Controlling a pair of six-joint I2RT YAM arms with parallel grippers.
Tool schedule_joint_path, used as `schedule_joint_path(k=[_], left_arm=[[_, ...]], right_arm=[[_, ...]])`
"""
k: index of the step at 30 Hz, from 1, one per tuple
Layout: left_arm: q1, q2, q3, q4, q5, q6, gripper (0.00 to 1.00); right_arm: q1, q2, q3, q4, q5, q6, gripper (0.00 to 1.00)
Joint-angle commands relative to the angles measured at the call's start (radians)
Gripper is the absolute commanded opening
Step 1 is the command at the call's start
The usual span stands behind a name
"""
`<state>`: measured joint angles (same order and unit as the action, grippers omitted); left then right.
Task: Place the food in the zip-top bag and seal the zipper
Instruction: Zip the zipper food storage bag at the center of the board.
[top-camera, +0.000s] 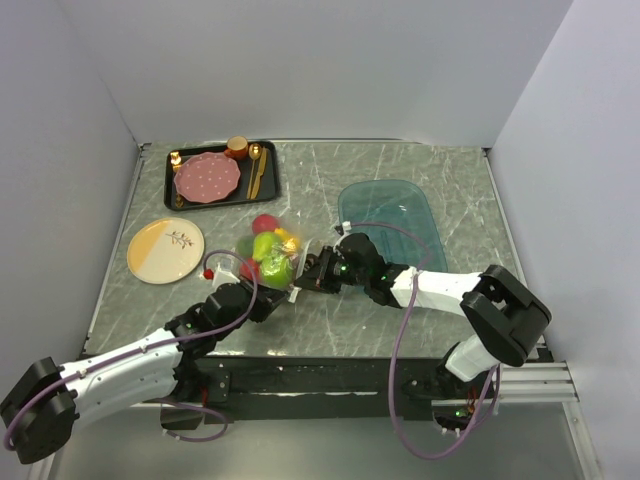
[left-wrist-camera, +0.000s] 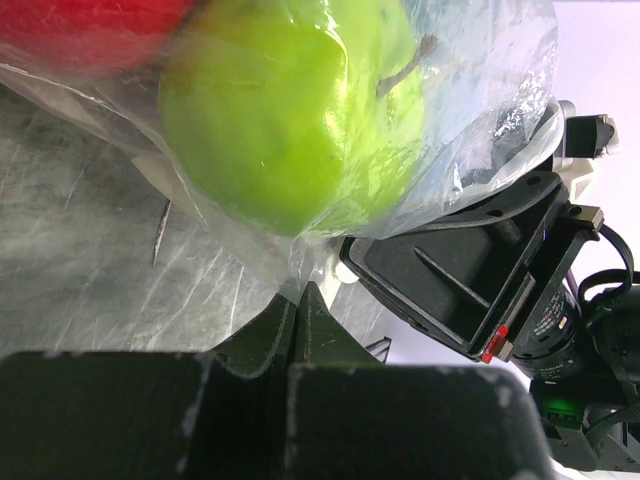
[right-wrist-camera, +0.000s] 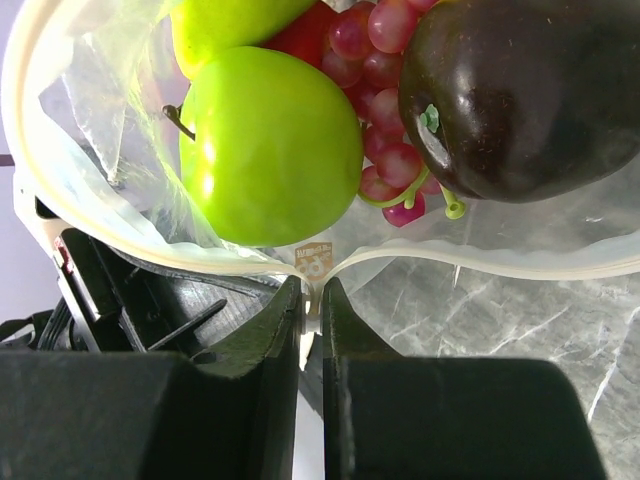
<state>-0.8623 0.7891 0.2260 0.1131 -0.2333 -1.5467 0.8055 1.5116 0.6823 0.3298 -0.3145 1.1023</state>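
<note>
Right gripper (right-wrist-camera: 312, 292) has its two fingers pressed nearly together, pinching the white zipper (right-wrist-camera: 520, 268) at the point where the two strips meet. From this point the strips go apart, so I judge the mouth is open for most of its length and the seal is only beginning. Left gripper (left-wrist-camera: 297, 300) is closed on a fold of the clear plastic of the zip-top bag (top-camera: 268, 250), at the near side of it.

The bag lies on the table just to the left of the teal tray (top-camera: 400, 215), not touching it. Inside I see a green apple (right-wrist-camera: 270, 145), a dark plum (right-wrist-camera: 530, 90) and a bunch of red grapes (right-wrist-camera: 385, 150). A small red piece (top-camera: 208, 272) shows outside, further left from the tray than the bag; it is a fitting on my left arm, not food.

The risk is the apple and the plum, which sit very close to the zipper. If the right gripper slides along the strip, the fruit can push the strips apart or roll out. The thin plastic can also slip from the left gripper when the right one pulls, and then the whole bag moves with it.
</note>
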Motion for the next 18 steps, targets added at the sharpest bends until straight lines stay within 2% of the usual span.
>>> schedule_joint_path(k=[1, 5, 8, 10, 13, 18], left_arm=[[0.002, -0.022, 0.018, 0.059, 0.002, 0.002, 0.01], [0.002, -0.018, 0.022, 0.053, 0.002, 0.005, 0.01], [0.003, -0.016, 0.024, 0.059, 0.002, 0.008, 0.01], [0.003, -0.019, 0.024, 0.059, -0.003, 0.008, 0.01], [0.003, -0.017, 0.024, 0.06, -0.004, 0.007, 0.01], [0.003, -0.018, 0.029, 0.062, -0.001, 0.011, 0.01]], right_arm=[[0.008, -0.013, -0.007, 0.026, 0.008, -0.009, 0.0], [0.008, -0.024, -0.006, 0.018, 0.011, -0.015, 0.0], [0.008, -0.018, 0.0, 0.025, -0.015, -0.009, 0.22], [0.009, -0.013, -0.001, 0.026, -0.02, -0.007, 0.24], [0.009, -0.007, -0.004, 0.032, -0.031, -0.004, 0.34], [0.011, -0.007, -0.012, 0.034, -0.029, -0.002, 0.33]])
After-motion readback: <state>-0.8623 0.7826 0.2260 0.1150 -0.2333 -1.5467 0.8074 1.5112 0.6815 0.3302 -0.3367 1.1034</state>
